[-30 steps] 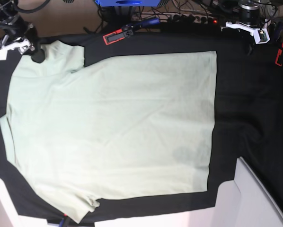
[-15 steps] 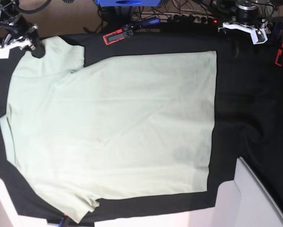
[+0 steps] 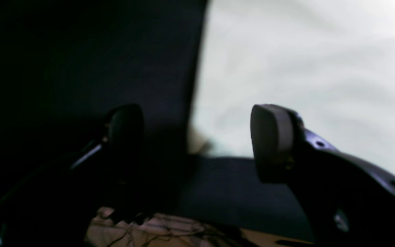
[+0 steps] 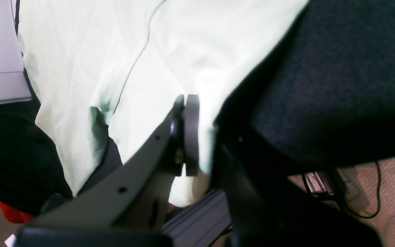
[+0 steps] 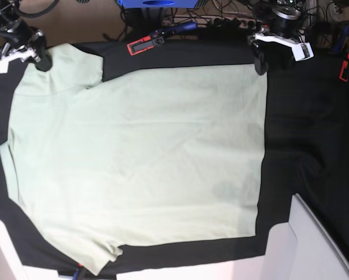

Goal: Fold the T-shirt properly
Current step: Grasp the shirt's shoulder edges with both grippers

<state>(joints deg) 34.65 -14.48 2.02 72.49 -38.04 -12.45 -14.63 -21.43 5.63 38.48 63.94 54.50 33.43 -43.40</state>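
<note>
Black cloth (image 5: 303,128) under T-shirt (image 5: 139,157); right tool (image 4: 197,137) pinches sleeve, left tool (image 3: 197,144) gapes.

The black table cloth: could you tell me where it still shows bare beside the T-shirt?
The black table cloth lies bare in a wide band between the T-shirt hem and the white panel. A narrow strip runs along the shirt's lower edge. The far edge is crowded: left gripper, right gripper, red tool.
</note>
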